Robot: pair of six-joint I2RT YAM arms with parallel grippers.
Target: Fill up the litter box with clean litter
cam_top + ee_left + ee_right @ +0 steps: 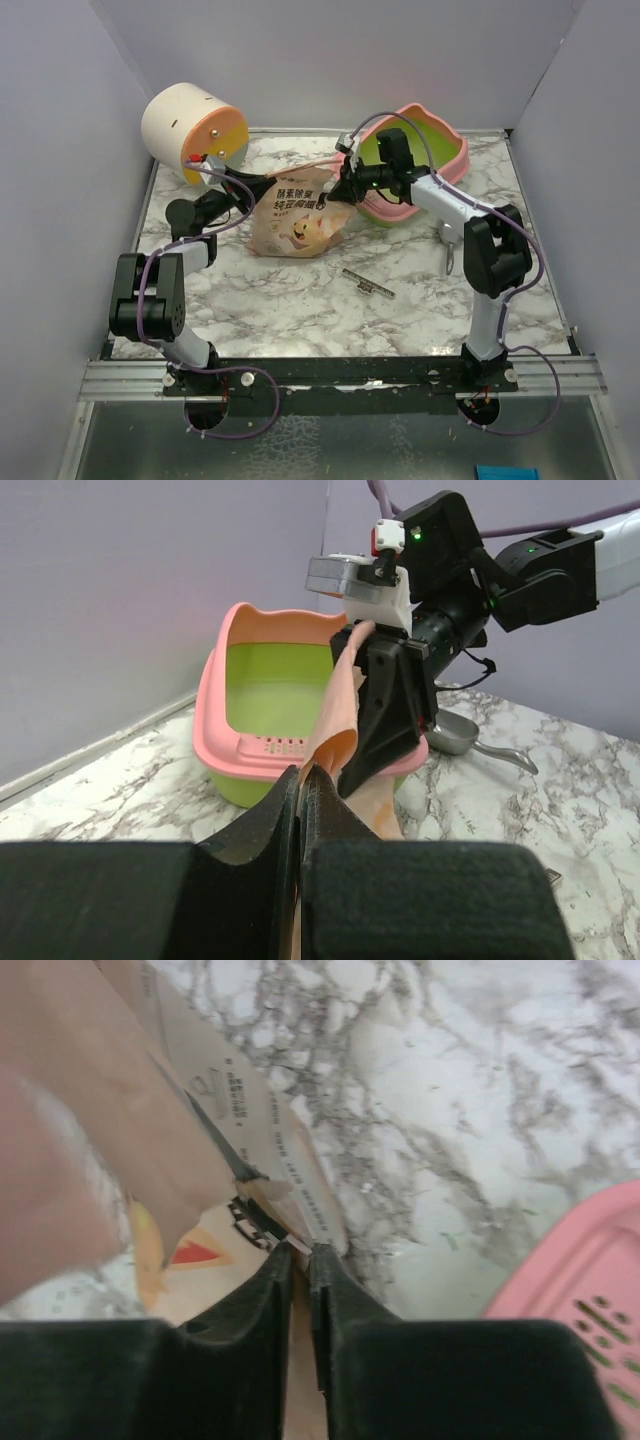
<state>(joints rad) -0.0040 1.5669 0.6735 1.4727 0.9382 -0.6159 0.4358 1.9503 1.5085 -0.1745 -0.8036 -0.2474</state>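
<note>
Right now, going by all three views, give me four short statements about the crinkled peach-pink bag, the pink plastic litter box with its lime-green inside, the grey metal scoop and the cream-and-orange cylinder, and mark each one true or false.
1. The left gripper and the right gripper are both shut on the crinkled peach-pink bag. True.
2. The pink plastic litter box is full of litter. False: its lime-green inside shows bare.
3. The grey metal scoop lies inside the litter box. False: it lies on the marble table, outside the box.
4. The cream-and-orange cylinder sits at the table's far left corner. True.
</note>
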